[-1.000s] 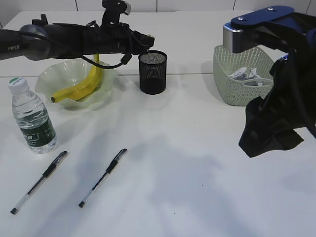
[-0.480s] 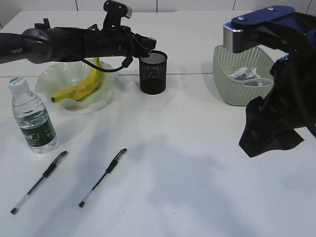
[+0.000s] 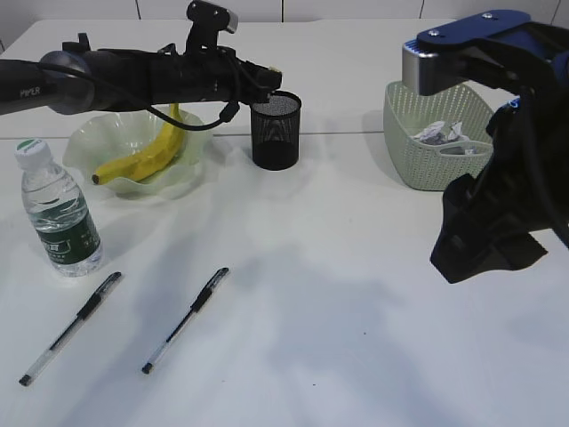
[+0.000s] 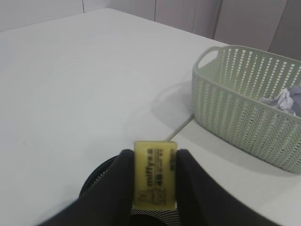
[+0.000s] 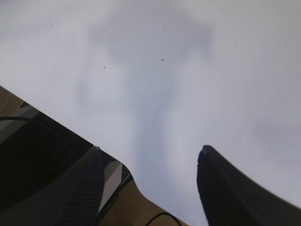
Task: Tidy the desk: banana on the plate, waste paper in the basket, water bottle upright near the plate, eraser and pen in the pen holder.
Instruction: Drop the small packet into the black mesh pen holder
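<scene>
My left gripper (image 4: pixel 154 154) is shut on the yellow eraser (image 4: pixel 155 181), held upright right over the black mesh pen holder (image 3: pixel 276 133); the holder's rim (image 4: pixel 96 173) shows beneath the fingers. In the exterior view that gripper (image 3: pixel 268 80) hangs at the holder's top edge. A banana (image 3: pixel 147 158) lies in the pale green plate (image 3: pixel 82 142). An upright water bottle (image 3: pixel 60 213) stands front-left of the plate. Two pens (image 3: pixel 71 327) (image 3: pixel 187 318) lie on the table. Waste paper (image 3: pixel 442 135) sits in the basket (image 3: pixel 427 165). My right gripper (image 5: pixel 150 150) is open and holds nothing.
The basket (image 4: pixel 244 113) with the paper (image 4: pixel 284 100) stands right of the holder. The right arm (image 3: pixel 498 213) hovers over the table's right side, in front of the basket. The left arm (image 3: pixel 133 71) stretches across above the plate.
The left arm has barely moved, keeping the eraser over the pen holder's mouth. The right arm has not moved.
</scene>
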